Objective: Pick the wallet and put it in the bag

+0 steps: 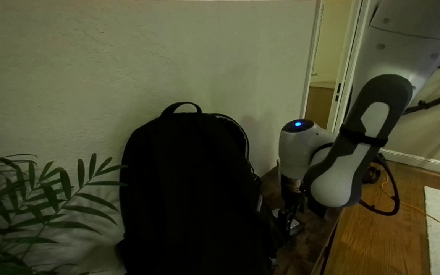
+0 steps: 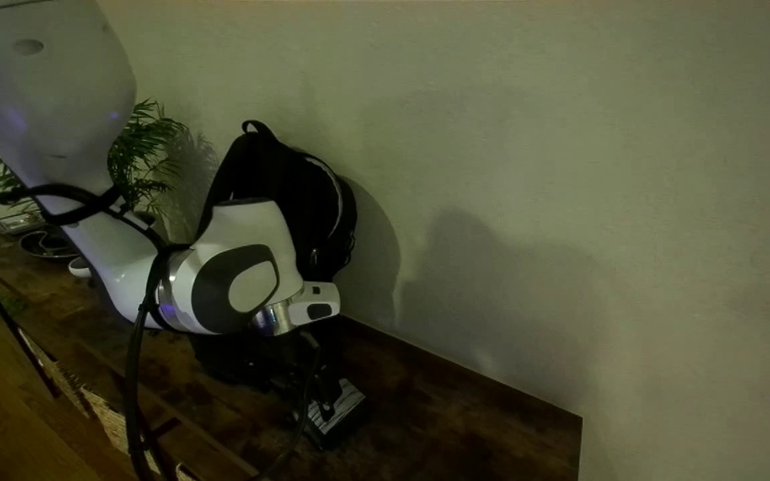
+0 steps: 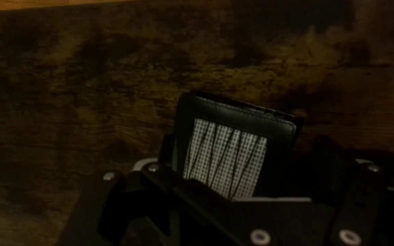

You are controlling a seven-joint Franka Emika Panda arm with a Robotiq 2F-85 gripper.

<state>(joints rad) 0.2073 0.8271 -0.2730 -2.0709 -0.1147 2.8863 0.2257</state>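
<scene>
The wallet [image 3: 226, 153], black leather with a pale checked panel and dark lines, lies on the dark wooden table. It also shows small under the hand in both exterior views, as the wallet [image 2: 343, 403] and the wallet [image 1: 295, 225]. My gripper [image 3: 247, 152] is low over it and open, its fingers on either side. The left finger [image 3: 166, 148] is right at the wallet's edge; whether they touch I cannot tell. On the right, a dark gap separates finger and wallet. The gripper body hides the wallet's near end. The bag [image 1: 189, 183], a big black backpack, stands upright beside the arm.
Behind the bag rises a pale wall [image 2: 559, 167]. A leafy plant [image 1: 48, 202] is on the bag's far side from the arm. The table [image 2: 438, 421] ends at a front edge above a wooden floor [image 1: 380, 229]. A dark dish [image 2: 47, 246] sits at the table's far end.
</scene>
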